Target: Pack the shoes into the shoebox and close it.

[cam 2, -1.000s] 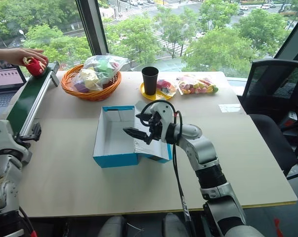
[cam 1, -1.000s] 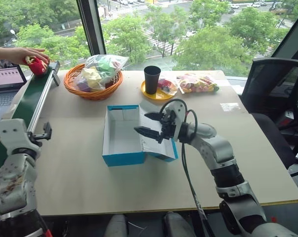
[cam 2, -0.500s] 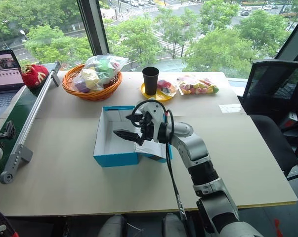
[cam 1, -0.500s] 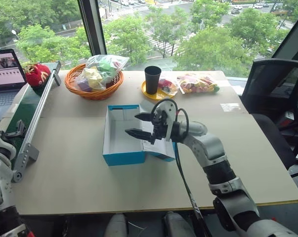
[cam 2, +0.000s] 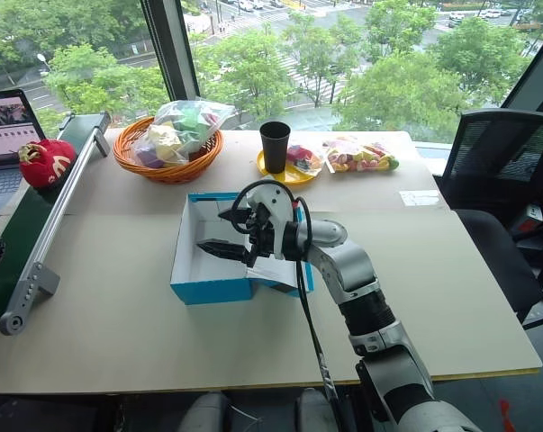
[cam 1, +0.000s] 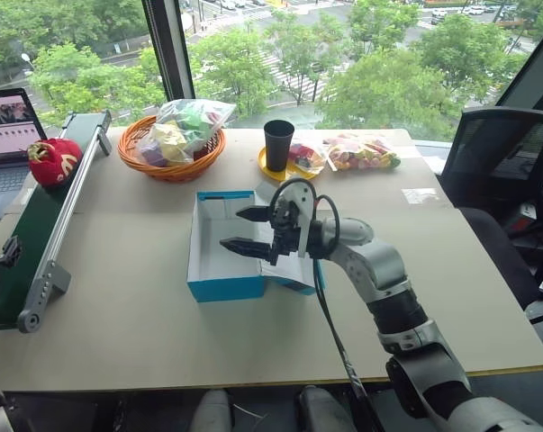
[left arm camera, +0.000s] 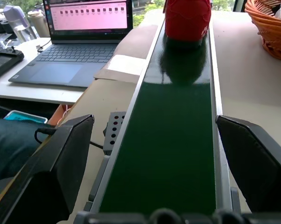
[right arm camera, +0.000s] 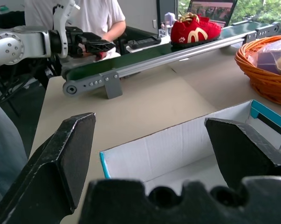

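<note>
The left gripper [left arm camera: 177,154] has its two fingers spread wide over the near end of the green conveyor belt [left arm camera: 175,140] and holds nothing. The red sneaker [left arm camera: 188,17] stands at the far end of this belt, beside the laptop [cam 1: 3,139]. The right gripper [cam 1: 247,230] is also spread wide and empty, hovering over the open blue shoebox [cam 1: 222,281], which sits near the middle of the table [cam 1: 127,315] with its lid folded down on the right side. The sneaker looks small, light and soft, with a fabric upper that gives under pressure. I judge the best hold is across its sides at the middle, not at the loose laces.
</note>
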Tool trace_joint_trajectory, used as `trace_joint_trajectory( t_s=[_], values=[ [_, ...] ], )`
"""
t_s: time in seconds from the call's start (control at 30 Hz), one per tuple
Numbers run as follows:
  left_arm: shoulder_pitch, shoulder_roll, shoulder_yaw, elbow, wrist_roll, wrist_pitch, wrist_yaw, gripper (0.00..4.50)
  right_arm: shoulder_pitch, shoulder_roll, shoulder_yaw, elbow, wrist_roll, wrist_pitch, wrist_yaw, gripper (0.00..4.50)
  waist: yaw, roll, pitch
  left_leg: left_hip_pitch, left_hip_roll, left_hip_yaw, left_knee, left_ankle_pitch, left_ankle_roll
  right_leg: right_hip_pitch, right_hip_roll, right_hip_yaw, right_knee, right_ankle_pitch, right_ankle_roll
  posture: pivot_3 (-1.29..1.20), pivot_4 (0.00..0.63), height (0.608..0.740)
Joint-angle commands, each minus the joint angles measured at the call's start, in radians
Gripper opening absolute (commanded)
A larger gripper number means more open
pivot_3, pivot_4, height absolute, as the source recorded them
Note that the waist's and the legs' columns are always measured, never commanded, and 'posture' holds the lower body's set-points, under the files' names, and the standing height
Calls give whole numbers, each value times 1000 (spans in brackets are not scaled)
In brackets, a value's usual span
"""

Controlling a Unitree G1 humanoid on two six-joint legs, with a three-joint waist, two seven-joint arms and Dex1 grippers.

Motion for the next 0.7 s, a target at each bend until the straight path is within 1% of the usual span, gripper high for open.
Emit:
trace_joint_trajectory(
  t_s=[0.03,0.23,0.4,0.7],
  values=[
    [-52,41,-39,106,16,-79,-49,4500,20,-4,-15,-84,20,27,-28,4415,1,0,0,0,0,0,0,0,0,0,0,0,0,0,0,0,150,734],
    [-95,51,-97,213,38,-141,-70,4500,60,-22,-15,-145,27,76,-50,4415,0,-1,0,0,0,0,0,0,0,0,0,0,0,0,0,0,150,734],
    [-139,72,-126,279,58,-170,-45,4500,77,-32,-18,-171,30,96,-66,4415,-2,-1,0,-1,0,0,0,0,0,-1,0,0,1,0,0,0,150,734],
    [-181,98,-163,354,76,-188,-34,4500,72,-35,-26,-160,41,127,-95,4415,-1,-2,0,-1,0,0,0,0,0,-1,0,0,1,0,0,0,150,734]
  ],
)
